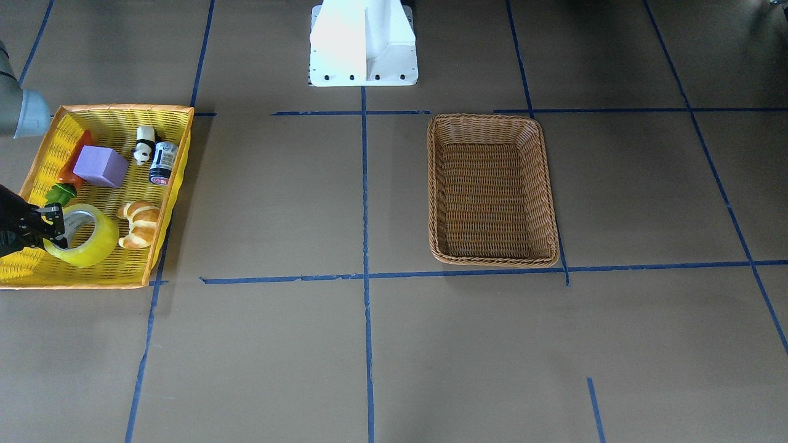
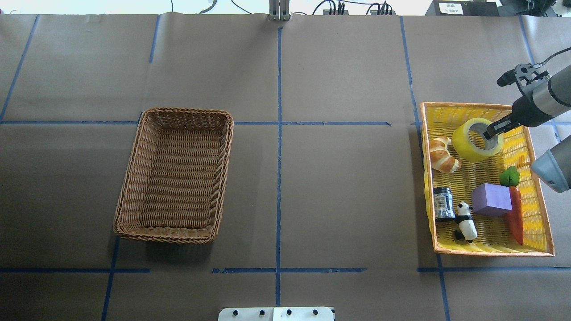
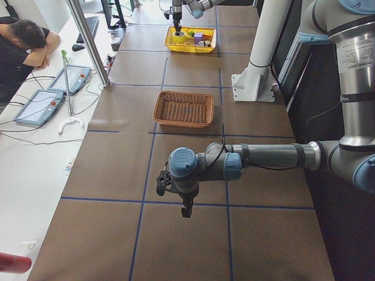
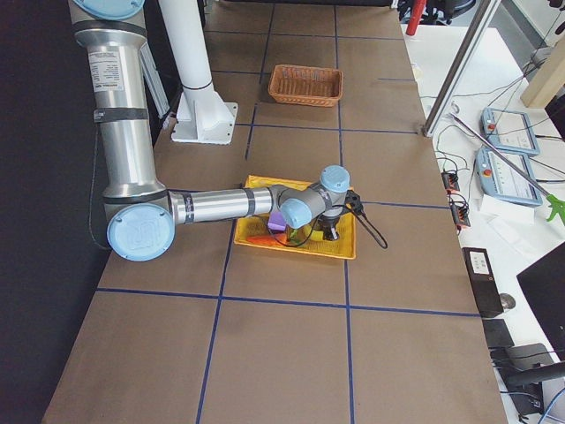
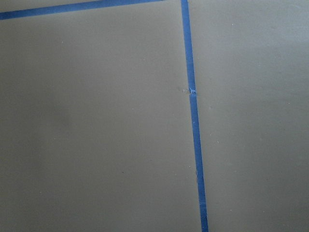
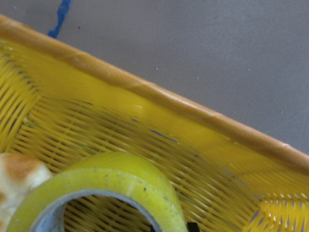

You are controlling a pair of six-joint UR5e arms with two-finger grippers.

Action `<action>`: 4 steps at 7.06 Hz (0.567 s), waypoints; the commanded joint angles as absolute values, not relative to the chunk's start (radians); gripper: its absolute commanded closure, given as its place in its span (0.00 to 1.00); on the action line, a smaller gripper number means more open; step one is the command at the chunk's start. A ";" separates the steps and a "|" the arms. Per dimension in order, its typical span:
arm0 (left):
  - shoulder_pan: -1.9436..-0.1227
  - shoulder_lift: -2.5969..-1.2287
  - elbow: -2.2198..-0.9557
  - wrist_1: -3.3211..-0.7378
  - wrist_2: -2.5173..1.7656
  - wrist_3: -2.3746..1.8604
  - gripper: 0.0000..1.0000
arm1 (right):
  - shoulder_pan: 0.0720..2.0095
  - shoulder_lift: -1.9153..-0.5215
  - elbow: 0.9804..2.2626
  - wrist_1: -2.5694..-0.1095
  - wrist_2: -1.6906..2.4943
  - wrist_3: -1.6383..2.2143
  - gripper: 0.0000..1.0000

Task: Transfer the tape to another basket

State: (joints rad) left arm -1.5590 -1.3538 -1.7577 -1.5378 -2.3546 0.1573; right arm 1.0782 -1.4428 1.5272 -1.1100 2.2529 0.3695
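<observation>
The yellow-green tape roll [image 1: 92, 243] sits tilted in the bright yellow basket [image 1: 123, 108], next to a croissant. It also shows in the overhead view [image 2: 468, 145] and close up in the right wrist view [image 6: 120, 183]. My right gripper [image 2: 490, 131] reaches down onto the roll's rim with one finger inside the core, and looks shut on the roll's wall [image 1: 52, 227]. The brown wicker basket [image 2: 174, 111] stands empty on the other side of the table [image 1: 492, 258]. My left gripper [image 3: 184, 209] hangs over bare table far from both baskets; I cannot tell if it is open.
The yellow basket also holds a croissant [image 2: 441, 154], a purple block [image 2: 490, 199], a toy carrot [image 2: 515, 214], a panda figure [image 2: 466, 225] and a small dark can [image 2: 444, 203]. The foot of a white post stands between the baskets. An operator [image 3: 26, 41] sits at a side desk.
</observation>
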 commanded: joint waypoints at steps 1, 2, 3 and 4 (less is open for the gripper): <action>-1.557 -1.417 -1.758 -1.601 -2.359 0.152 0.00 | 1.080 -1.411 1.531 -1.013 2.273 0.614 1.00; -1.557 -1.437 -1.747 -1.673 -2.355 0.153 0.00 | 1.080 -1.387 1.532 -0.996 2.301 0.656 1.00; -1.557 -1.469 -1.744 -1.724 -2.361 0.153 0.00 | 1.078 -1.355 1.534 -0.994 2.302 0.732 1.00; -1.555 -1.477 -1.758 -1.742 -2.364 0.153 0.00 | 1.078 -1.342 1.535 -0.983 2.303 0.768 1.00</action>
State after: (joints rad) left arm -1.5565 -1.4566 -1.7502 -1.7017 -2.3600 0.1533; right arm 1.0792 -1.3659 1.5336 -0.9973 2.2982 0.7048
